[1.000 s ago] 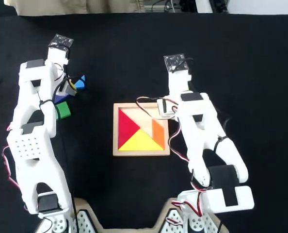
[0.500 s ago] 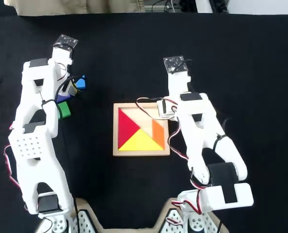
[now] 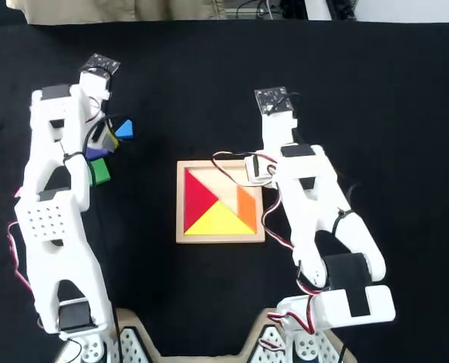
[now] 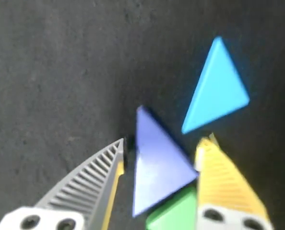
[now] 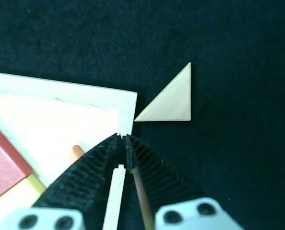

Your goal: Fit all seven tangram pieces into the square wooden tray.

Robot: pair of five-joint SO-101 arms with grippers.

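Note:
The square wooden tray (image 3: 181,203) lies mid-table and holds a red triangle (image 3: 198,198), a yellow triangle (image 3: 219,221) and an orange piece (image 3: 246,204). My right gripper (image 5: 124,139) is shut with nothing in it, its tips over the tray's far right corner (image 5: 128,103). A plain wooden triangle (image 5: 170,100) lies just outside that corner. At the far left my left gripper (image 4: 164,143) stands open astride a purple triangle (image 4: 157,165). A light blue triangle (image 4: 214,88) lies just past it, and a green piece (image 4: 173,213) sits against the purple one.
Black cloth covers the table. The loose blue (image 3: 124,128), purple (image 3: 97,153) and green (image 3: 98,172) pieces cluster beside the left arm (image 3: 54,212). The right arm (image 3: 315,219) stands just right of the tray, with red and white wires looping over the tray's far edge.
The left arm's wrist has shifted slightly to the left over the loose pieces. The right arm and the pieces in the tray have not moved.

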